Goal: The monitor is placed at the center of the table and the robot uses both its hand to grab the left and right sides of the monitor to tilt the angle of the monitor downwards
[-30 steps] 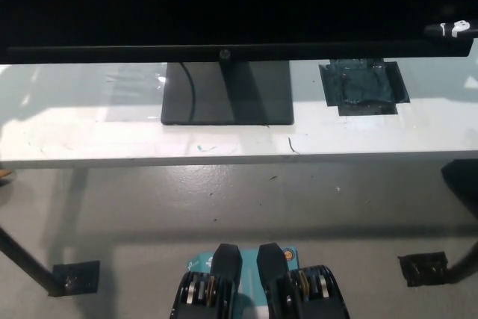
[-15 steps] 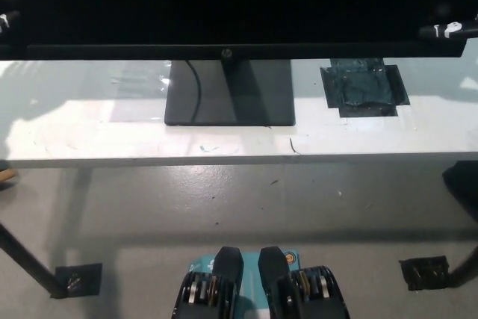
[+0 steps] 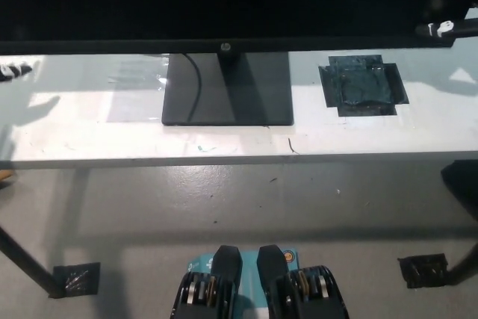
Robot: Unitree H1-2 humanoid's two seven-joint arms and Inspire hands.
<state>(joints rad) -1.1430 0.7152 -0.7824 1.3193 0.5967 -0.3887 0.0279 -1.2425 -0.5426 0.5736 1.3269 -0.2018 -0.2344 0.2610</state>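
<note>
At the centre of the white table (image 3: 89,136), the monitor (image 3: 224,1) stands on a flat dark base (image 3: 228,87), its lower edge spanning the view. The left hand (image 3: 13,70) shows only as a sliver at one edge, the right hand (image 3: 447,29) at the other; whether either is clasped on the frame cannot be told. The panel is probably rigid, fragile and hinge-stiff, best held by its side bezels.
</note>
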